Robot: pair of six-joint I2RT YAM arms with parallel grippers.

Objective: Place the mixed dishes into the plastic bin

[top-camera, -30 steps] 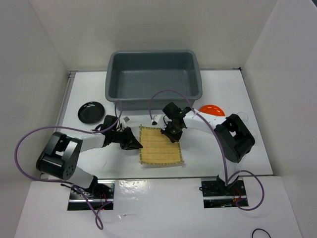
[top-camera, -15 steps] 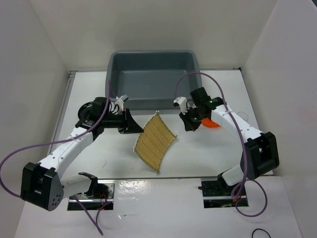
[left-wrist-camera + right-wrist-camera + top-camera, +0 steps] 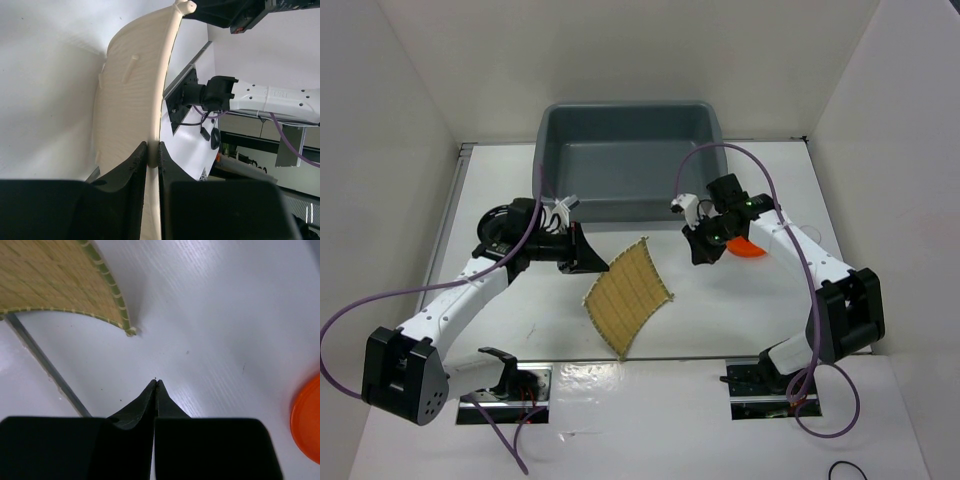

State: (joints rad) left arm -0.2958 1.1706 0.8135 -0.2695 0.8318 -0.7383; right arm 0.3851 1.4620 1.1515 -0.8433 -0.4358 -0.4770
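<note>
My left gripper (image 3: 590, 262) is shut on an edge of the tan bamboo mat (image 3: 626, 295) and holds it tilted above the table, in front of the blue-grey plastic bin (image 3: 630, 160). In the left wrist view the mat (image 3: 130, 100) runs edge-on between the closed fingers (image 3: 131, 172). My right gripper (image 3: 702, 254) is shut and empty, right of the mat, above bare table; the mat's corner (image 3: 60, 285) shows in its view. The orange plate (image 3: 750, 248) lies partly under the right arm and also shows in the right wrist view (image 3: 307, 420). The black plate (image 3: 498, 222) is mostly hidden by the left arm. A clear cup shows faintly at the table's right.
White walls enclose the table on three sides. The arm bases (image 3: 500, 385) stand at the near edge. Purple cables (image 3: 725, 150) loop over the bin's right side and off the left arm.
The left gripper has swung the mat up; it hangs higher than a second ago. A second ago the mat lay flat with both grippers at it. The right gripper has moved away.
</note>
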